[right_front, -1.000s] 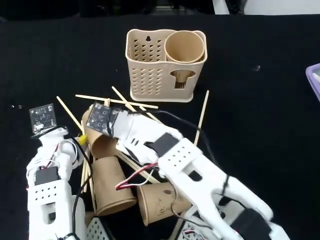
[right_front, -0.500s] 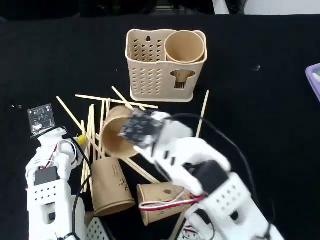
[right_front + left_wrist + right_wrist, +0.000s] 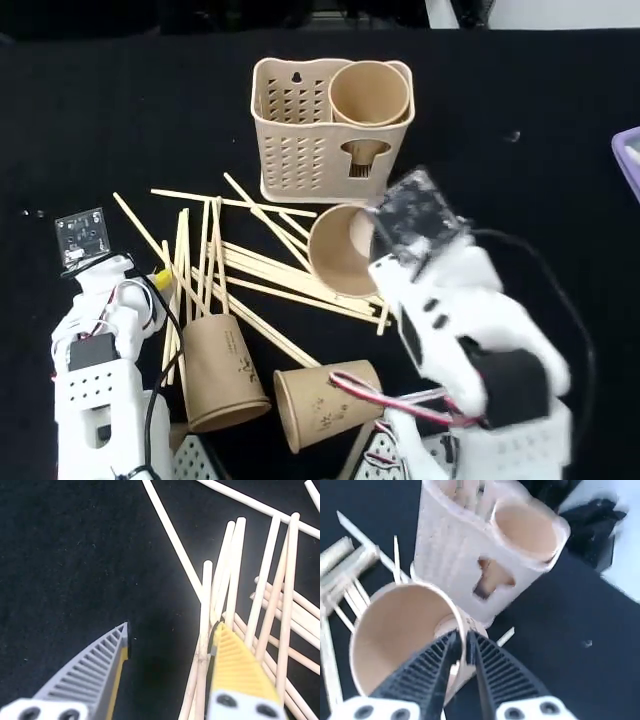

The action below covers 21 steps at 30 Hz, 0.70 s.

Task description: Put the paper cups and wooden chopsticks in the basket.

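— Right gripper (image 3: pixel 461 642) has swung its cup (image 3: pixel 345 250) off the chopsticks (image 3: pixel 250 270) and over towards the basket (image 3: pixel 295 150) within the last second. I've got the cup wall nipped between the two fingers, one inside the rim and one outside.
— Where's the basket from there?
— Just beyond the held cup, ahead of the fingertips. The compartment straight ahead already has a seated cup (image 3: pixel 370 92) standing in it.
— So nest this one?
— That's my reading: the carry looks nearly done, but the cup is tilted in the grip, not upright. I'd have to right it before dropping it into the seated cup.
— And the left?
— Left gripper (image 3: pixel 170 630) is spread wide, low over the chopsticks, its yellow finger above a bundle of them and nothing pinched. Two loose cups (image 3: pixel 225 370) lie on their sides behind both grippers, nearer the arm bases. With the cup gone, the sticks that it covered lie bare, so I reckon they're easier to pick now.
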Each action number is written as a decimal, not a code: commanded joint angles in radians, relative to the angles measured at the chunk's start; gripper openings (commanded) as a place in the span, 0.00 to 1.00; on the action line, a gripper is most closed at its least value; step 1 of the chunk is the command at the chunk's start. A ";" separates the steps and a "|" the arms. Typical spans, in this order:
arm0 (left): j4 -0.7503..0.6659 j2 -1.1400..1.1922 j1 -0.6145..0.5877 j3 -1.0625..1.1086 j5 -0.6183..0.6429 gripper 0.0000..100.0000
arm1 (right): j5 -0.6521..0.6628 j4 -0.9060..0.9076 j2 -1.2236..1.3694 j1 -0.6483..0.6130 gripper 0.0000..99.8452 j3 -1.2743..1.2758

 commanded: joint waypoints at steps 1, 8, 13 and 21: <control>-0.002 -0.014 -0.004 -0.005 0.005 0.26 | -0.075 0.083 0.153 0.028 0.01 -0.349; -0.002 -0.014 -0.007 -0.005 0.005 0.26 | -0.213 0.052 0.461 0.028 0.01 -0.684; -0.002 -0.014 -0.008 -0.005 0.005 0.26 | -0.315 0.014 0.664 0.057 0.01 -0.923; -0.002 -0.012 -0.007 -0.005 0.005 0.26 | -0.473 0.021 0.941 0.121 0.01 -1.214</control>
